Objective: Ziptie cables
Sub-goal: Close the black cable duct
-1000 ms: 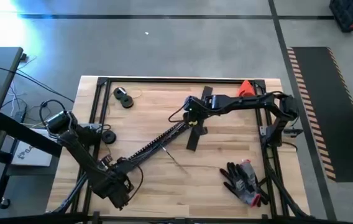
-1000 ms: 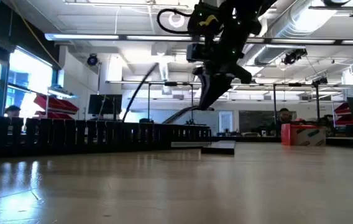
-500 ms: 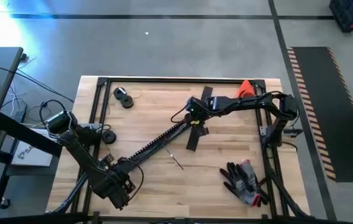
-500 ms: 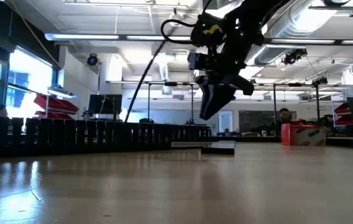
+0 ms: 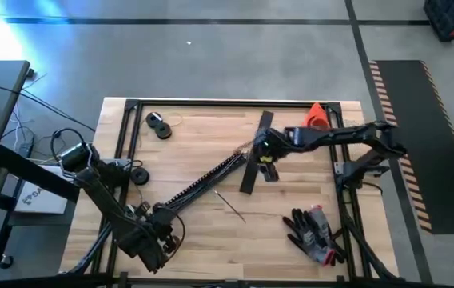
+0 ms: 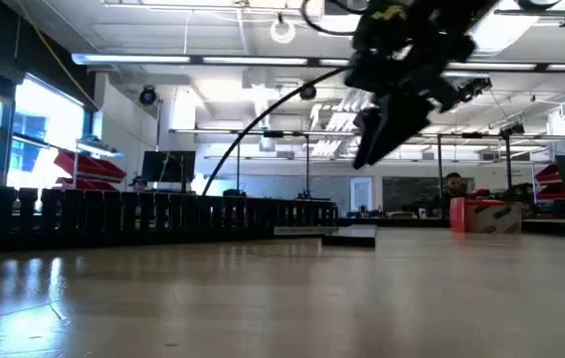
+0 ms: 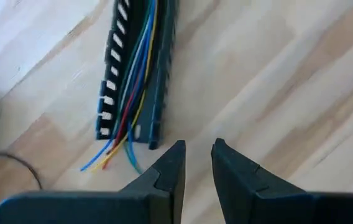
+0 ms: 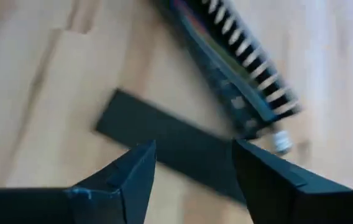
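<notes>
Both tool (image 7: 197, 163) views show coloured cables (image 7: 130, 74).

The long slotted bar (image 5: 203, 182) is laid slantwise across the middle of the table (image 5: 211, 240). Wires (image 7: 130, 93) are held inside it. Its lower end is found just in front of the left gripper (image 7: 196, 163), and its upper end just in front of the right gripper (image 8: 192, 168). A flat strip (image 5: 255, 156) is laid under the right gripper, crossing the bar's upper end.
</notes>
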`<state>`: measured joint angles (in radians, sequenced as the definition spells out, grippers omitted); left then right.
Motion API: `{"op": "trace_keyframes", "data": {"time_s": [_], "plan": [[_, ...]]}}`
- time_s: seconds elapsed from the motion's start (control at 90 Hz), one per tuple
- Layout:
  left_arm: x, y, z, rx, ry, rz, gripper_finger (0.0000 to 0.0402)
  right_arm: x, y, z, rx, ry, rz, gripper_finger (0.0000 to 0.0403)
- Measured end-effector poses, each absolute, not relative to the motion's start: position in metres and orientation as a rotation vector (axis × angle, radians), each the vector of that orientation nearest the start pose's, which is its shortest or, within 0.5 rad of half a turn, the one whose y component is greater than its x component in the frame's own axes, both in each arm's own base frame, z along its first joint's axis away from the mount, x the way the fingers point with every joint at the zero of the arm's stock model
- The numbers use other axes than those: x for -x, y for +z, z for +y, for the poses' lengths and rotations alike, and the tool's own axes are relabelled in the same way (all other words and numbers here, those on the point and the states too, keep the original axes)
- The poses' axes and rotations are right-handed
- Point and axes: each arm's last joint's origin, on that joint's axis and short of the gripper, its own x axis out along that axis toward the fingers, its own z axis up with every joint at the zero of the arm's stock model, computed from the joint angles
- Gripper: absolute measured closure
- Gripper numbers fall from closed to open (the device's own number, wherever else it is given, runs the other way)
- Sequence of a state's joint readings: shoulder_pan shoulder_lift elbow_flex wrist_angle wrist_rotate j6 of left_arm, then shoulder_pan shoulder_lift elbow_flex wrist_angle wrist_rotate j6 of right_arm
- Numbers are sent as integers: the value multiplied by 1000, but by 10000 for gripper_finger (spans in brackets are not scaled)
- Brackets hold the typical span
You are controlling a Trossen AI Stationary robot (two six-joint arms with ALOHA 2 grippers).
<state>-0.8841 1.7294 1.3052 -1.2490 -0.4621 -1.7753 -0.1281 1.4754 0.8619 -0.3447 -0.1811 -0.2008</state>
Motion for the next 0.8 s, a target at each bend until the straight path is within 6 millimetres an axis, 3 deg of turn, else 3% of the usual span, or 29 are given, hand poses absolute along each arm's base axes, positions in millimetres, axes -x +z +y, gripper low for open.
{"op": "trace_keyframes", "data": {"time_s": [0.133, 0.256, 0.467, 0.611, 0.8], "plan": [[-203, 232, -221, 451, 816, 870, 342, -265, 172, 5, -88, 110, 823, 229], [-216, 235, -209, 402, 840, 732, 341, -255, 157, 44, -119, 73, 740, 246], [-243, 221, -165, 288, 949, 807, 319, -244, 169, 106, -97, -64, 487, 277], [-262, 208, -136, 206, 939, 900, 289, -237, 175, 124, -17, -89, 437, 285], [-282, 191, -109, 218, 865, 980, 280, -234, 173, 128, -49, -81, 456, 286]]}}
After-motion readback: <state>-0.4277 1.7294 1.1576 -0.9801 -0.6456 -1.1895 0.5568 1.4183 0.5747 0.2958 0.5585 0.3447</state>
